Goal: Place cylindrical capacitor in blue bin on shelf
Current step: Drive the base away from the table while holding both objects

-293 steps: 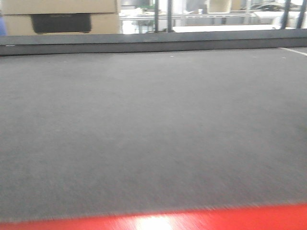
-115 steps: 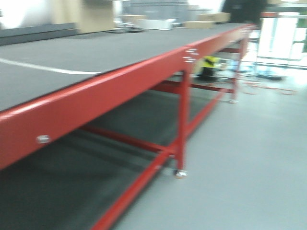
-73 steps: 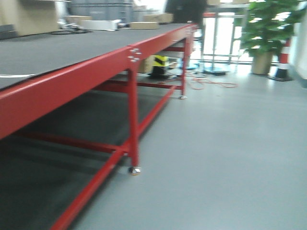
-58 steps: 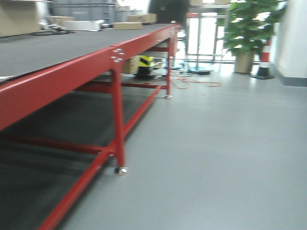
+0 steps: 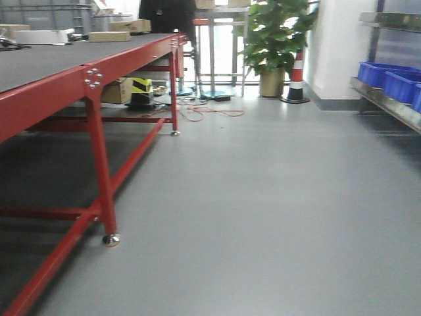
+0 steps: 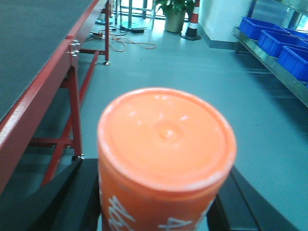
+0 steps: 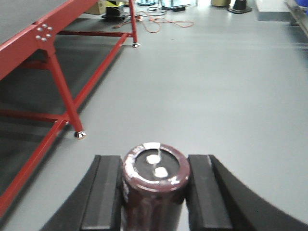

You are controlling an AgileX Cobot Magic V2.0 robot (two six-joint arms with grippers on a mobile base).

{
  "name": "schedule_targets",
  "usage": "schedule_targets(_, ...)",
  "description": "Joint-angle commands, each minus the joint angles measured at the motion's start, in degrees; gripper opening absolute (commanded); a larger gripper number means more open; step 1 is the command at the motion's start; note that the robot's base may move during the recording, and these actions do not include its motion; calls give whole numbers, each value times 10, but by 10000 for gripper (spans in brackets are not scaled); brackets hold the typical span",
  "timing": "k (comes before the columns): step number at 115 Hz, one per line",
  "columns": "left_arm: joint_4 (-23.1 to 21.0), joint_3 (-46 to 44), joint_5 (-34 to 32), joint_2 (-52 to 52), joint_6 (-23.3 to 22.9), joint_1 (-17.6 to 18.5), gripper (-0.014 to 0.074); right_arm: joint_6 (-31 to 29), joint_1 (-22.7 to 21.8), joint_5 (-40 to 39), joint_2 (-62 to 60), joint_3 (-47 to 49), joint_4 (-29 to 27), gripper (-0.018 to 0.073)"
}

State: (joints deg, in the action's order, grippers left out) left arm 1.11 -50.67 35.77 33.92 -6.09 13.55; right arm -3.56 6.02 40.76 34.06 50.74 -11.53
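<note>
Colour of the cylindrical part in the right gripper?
The cylindrical capacitor is dark maroon, black top with two silver terminals; best in the right wrist view.

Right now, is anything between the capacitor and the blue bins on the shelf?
Nothing visible. The right gripper holds the capacitor; only bare floor lies toward the blue bins on the shelf. The red table stands off left.

- The capacitor (image 7: 155, 180) is dark maroon with a black top and two pale silvery terminals.
- The fingers (image 7: 103, 192) of the right gripper (image 7: 153, 161) are black.
- The cylinder (image 6: 166, 144) is orange with white lettering.
- The table (image 5: 46, 99) on the left has a red frame and a dark grey top.
- The floor (image 5: 263, 197) is plain light grey.
- The bins (image 5: 388, 78) on the far right are blue, and the shelf (image 5: 388, 105) is silver.
- The far cone (image 5: 297, 69) has red and white bands.
- The plant (image 5: 273, 29) is green.
</note>
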Motion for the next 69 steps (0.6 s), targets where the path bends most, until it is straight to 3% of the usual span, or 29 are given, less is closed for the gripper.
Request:
schedule_targets(1, -3, 1, -9, -2, 0, 3, -111, -2, 0, -18, -4, -2, 3, -162)
schedule_targets(69, -3, 1, -9, -2, 0, 3, -111, -2, 0, -18, -4, -2, 3, -162)
